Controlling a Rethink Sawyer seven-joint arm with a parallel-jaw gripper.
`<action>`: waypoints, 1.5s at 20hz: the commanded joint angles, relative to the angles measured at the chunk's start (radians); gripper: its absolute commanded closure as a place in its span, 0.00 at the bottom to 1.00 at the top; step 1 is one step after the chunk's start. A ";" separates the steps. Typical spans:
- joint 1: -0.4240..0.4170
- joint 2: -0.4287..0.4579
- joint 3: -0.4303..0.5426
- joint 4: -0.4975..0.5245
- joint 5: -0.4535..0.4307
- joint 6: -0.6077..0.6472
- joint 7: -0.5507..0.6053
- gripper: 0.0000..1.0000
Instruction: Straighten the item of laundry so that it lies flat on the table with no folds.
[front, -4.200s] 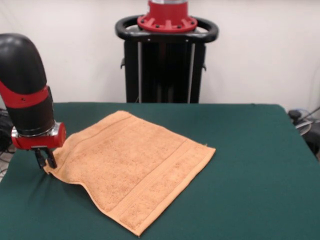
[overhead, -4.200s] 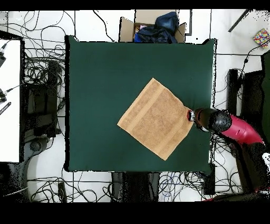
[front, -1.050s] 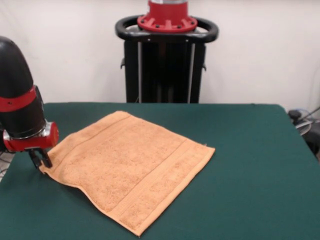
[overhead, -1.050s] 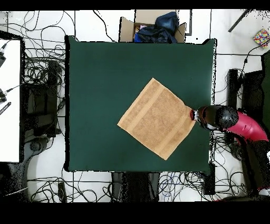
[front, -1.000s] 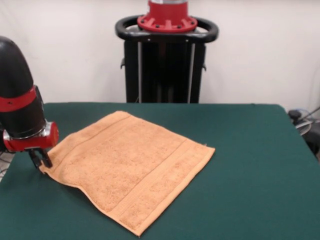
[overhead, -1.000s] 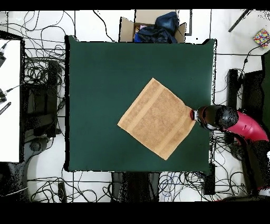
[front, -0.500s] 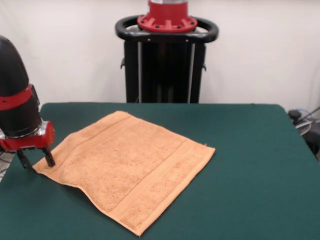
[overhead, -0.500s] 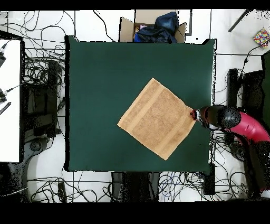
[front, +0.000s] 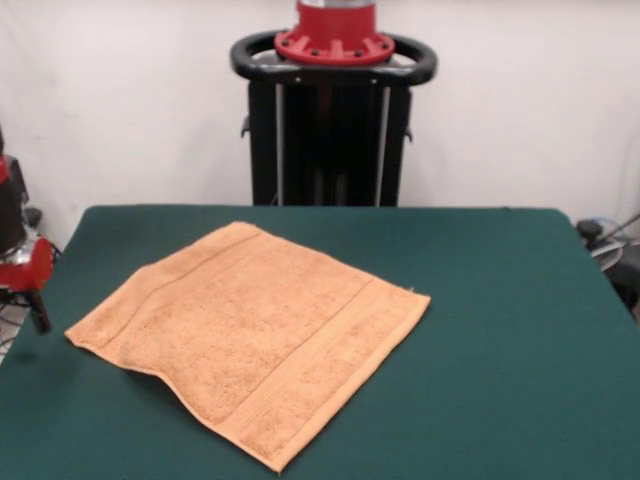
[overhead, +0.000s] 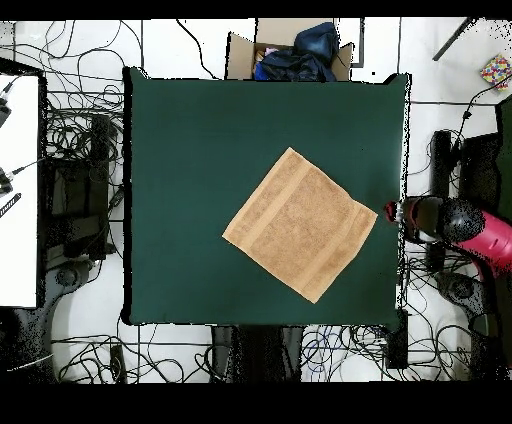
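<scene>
Tan towel (front: 248, 335) spread as a diamond left of centre on the green table (front: 500, 330), front view alone shows its near edge slightly lifted, gripper (front: 30, 305) at the table's edge, apart from towel, fingers open, overhead adds cardboard box (overhead: 290, 55) beyond table

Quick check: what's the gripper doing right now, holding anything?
Gripper: holding nothing, clear of the towel at the table edge; open.

even, soft indoor light (faint shadows, no glare)
</scene>
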 joint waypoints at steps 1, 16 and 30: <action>0.021 -0.011 0.049 -0.036 -0.060 0.081 -0.243 0.00; 0.050 -0.099 0.032 0.221 -0.026 -0.063 -0.023 0.00; 0.163 -0.112 -0.020 0.314 0.007 -0.268 0.186 0.00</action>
